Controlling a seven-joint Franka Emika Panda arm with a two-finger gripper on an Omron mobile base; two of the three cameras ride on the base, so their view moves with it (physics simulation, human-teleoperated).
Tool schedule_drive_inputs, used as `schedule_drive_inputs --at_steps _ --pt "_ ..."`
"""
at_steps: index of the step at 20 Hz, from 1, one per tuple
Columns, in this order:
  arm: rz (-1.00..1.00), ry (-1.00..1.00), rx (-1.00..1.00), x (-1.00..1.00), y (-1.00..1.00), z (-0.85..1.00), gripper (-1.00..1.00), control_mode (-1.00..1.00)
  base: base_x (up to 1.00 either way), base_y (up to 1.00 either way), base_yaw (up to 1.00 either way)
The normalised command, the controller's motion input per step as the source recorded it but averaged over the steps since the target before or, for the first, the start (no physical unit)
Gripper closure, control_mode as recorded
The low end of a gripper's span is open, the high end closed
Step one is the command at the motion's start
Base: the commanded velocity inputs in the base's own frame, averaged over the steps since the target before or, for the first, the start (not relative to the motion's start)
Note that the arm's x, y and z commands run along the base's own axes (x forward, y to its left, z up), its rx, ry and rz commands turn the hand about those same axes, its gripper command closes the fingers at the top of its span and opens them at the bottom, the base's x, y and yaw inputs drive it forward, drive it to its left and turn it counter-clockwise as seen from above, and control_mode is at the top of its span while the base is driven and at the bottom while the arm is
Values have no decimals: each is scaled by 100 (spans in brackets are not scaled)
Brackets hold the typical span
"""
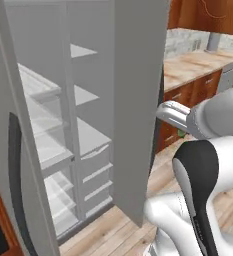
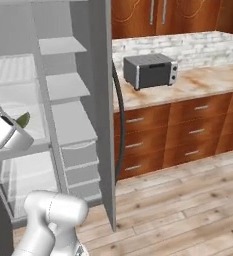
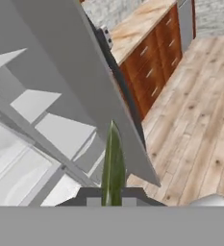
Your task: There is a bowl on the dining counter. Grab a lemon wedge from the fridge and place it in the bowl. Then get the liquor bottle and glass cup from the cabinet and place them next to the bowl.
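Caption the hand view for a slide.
Tool shut on a thin green lemon wedge, held beside the open grey fridge door, wooden floor beyond.

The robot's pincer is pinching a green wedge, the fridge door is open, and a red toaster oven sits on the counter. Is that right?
Almost. The toaster oven is grey, not red; the right base view shows it on the counter. The rest holds: the pincer is shut on the green wedge, and the fridge door is open.

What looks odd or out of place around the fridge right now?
The fridge door stands wide open over the wooden floor. The lemon wedge, oddly green, is pinched upright in the gripper. Nothing is spilled or damaged.
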Motion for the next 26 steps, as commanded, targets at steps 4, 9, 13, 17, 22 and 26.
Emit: schedule_drive_inputs --at_steps 4,9,13,17,22,26 --pt "0 0 0 0 0 0 100 100 -35 -10 -58" --pt "0 0 0 0 0 0 100 100 -25 -4 -63" --pt "0 0 0 0 0 0 100 100 -17 -11 -62" --pt "0 0 0 0 0 0 100 100 2 -20 -64" --pt "0 0 0 0 0 0 100 100 26 -24 -62" --pt "0 0 0 0 0 0 100 100 63 -18 -52"
